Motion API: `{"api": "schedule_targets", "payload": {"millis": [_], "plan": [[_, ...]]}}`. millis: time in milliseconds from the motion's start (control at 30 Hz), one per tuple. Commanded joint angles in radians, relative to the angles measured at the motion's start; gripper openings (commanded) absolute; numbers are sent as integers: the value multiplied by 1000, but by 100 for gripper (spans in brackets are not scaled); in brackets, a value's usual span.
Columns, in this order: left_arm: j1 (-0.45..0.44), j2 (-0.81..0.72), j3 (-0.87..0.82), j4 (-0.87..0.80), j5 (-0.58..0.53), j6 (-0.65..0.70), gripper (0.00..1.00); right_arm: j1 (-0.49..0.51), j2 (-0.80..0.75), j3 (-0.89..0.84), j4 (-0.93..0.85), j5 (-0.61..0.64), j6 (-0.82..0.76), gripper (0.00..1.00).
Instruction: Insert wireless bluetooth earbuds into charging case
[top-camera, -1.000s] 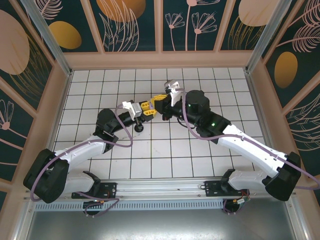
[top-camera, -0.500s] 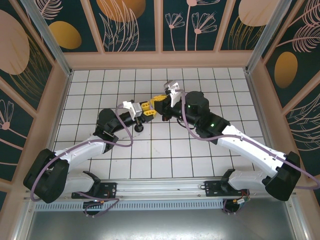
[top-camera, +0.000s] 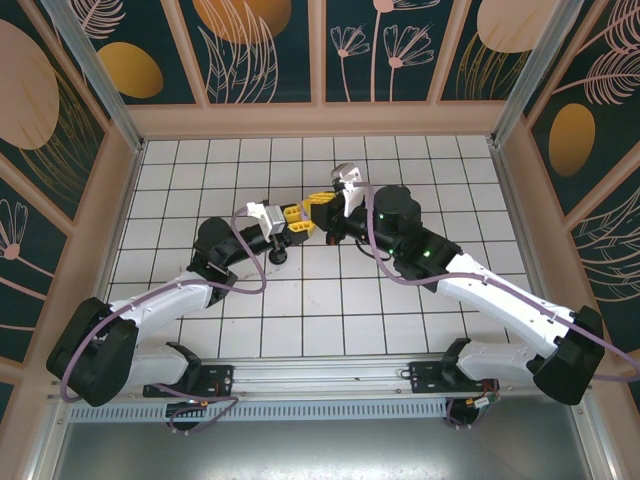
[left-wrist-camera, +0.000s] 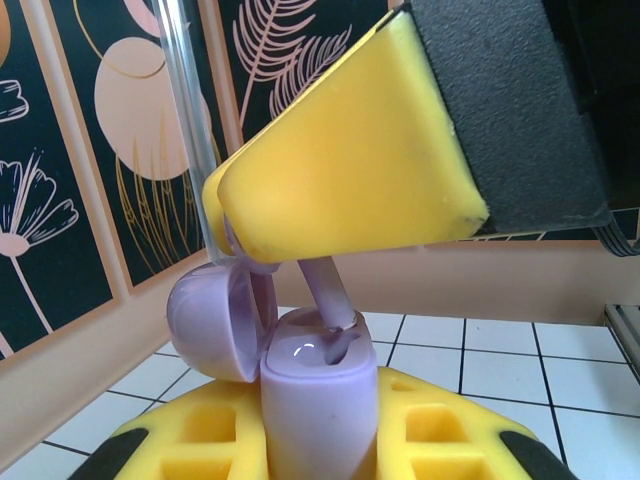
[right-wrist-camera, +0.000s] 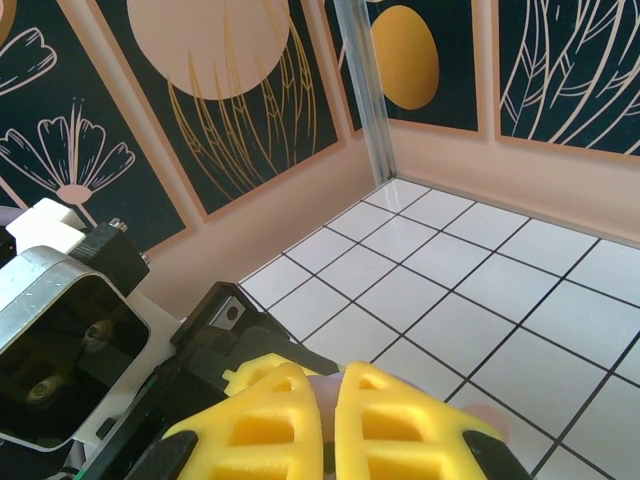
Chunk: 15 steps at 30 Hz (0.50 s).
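The left pincer (top-camera: 298, 222) is clenched around the open lilac charging case (left-wrist-camera: 318, 400), raised above the tiled bench (left-wrist-camera: 470, 360), its lid (left-wrist-camera: 210, 320) swung out to one side. The right pincer (right-wrist-camera: 329, 402) is clenched on a lilac earbud (left-wrist-camera: 325, 292), whose stem tip is just entering a socket in the case. The stem leans a little, so the insertion likely calls for lining it up with the socket, pressing down gently along that line, holding the case steady, avoiding the lid, and releasing only once the earbud is seated.
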Motion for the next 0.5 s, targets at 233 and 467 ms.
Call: {"api": "schedule_targets", "payload": {"millis": [233,467], "plan": [[-5,-50,42,116,14,-30,0,13,57,-59,-52,57,-54,7],[-5,-55,44,122,3,-34,0,12,49,-75,-54,67,-55,6]]}}
